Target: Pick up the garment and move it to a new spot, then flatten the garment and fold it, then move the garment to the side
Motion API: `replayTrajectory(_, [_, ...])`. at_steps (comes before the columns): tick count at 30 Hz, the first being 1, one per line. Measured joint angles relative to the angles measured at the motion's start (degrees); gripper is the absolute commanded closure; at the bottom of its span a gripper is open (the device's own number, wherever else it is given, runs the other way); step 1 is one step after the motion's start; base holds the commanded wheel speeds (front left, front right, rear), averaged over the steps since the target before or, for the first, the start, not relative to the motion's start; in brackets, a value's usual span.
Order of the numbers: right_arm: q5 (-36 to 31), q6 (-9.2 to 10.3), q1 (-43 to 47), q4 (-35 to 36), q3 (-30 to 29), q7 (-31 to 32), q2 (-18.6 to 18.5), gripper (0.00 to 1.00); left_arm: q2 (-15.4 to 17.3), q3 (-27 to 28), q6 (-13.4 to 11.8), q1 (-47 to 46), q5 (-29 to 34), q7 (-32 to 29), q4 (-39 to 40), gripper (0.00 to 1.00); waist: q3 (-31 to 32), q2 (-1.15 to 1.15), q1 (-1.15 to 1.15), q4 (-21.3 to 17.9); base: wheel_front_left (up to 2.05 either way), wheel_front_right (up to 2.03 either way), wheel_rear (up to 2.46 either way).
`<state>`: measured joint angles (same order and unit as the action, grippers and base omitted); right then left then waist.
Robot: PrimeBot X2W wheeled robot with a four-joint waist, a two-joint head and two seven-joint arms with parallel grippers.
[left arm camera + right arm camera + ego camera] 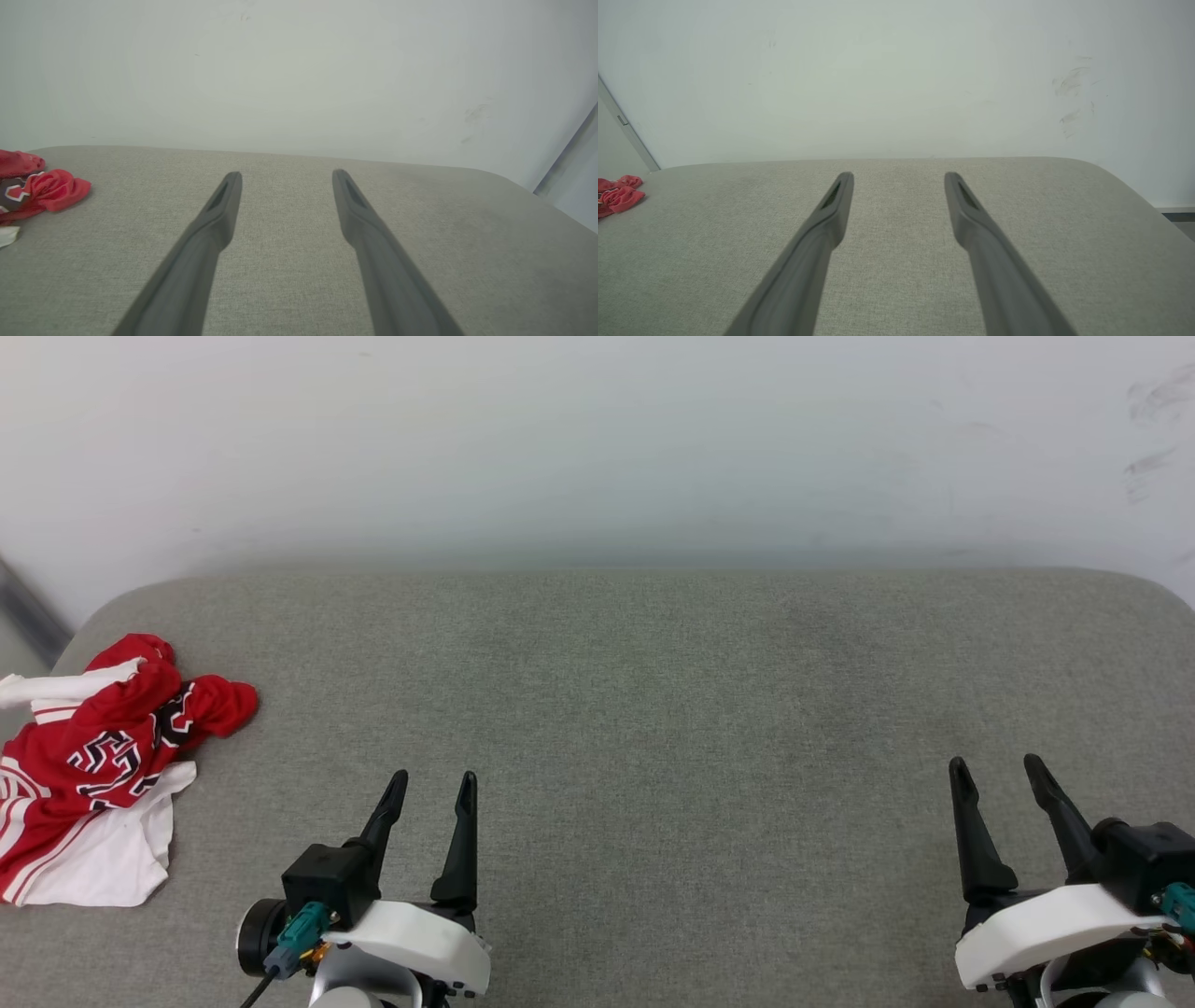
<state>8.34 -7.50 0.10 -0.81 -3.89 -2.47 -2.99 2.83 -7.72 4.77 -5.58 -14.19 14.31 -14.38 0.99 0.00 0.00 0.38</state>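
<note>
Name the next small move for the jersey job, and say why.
Probably swing the left tool leftward toward the garment. It lies crumpled and untouched at the left edge of the grey surface, and that tool is open, empty and the nearer one.

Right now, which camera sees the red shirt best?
The head view. There the garment lies crumpled at the left edge of the grey surface, with its red cloth, white panels and black lettering. The left wrist view catches a red bunched part at its left edge; the right wrist view shows a smaller red bit, far left.
</note>
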Motion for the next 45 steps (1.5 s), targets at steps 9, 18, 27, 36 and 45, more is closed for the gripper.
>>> replayTrajectory(9, [-1.5,0.0,0.0,-0.5,-0.1,-0.4,0.0,0.0,0.0,-0.1,-0.6,0.0,2.4,0.6,-0.1,0.0,0.0,0.0,0.0,0.1,0.0,0.0,0.0])
replayTrajectory(18, [-0.7,0.0,-0.1,-1.4,-0.2,-0.8,0.0,0.0,0.0,0.5,-0.8,0.0,1.8,0.7,-0.5,0.0,0.0,0.0,0.0,0.3,0.0,0.0,0.0])
replayTrajectory(27, [-1.0,0.0,-0.1,-1.2,0.1,-1.1,0.0,0.0,0.0,0.6,-1.3,-0.6,2.3,0.7,-0.8,0.0,-0.3,0.0,0.0,1.4,0.0,0.0,0.0])
replayTrajectory(36, [-1.7,0.0,-0.1,1.0,1.7,-0.7,0.0,0.0,0.5,1.9,-1.7,-1.8,4.3,0.7,-0.8,0.0,-0.7,0.0,0.0,7.0,0.0,0.0,0.0])
replayTrajectory(45, [-2.0,0.0,-0.7,2.5,4.2,0.3,0.0,0.0,2.3,4.6,-2.1,-2.5,5.0,0.8,-0.3,0.0,-1.1,0.0,0.0,16.5,0.0,0.0,0.0])
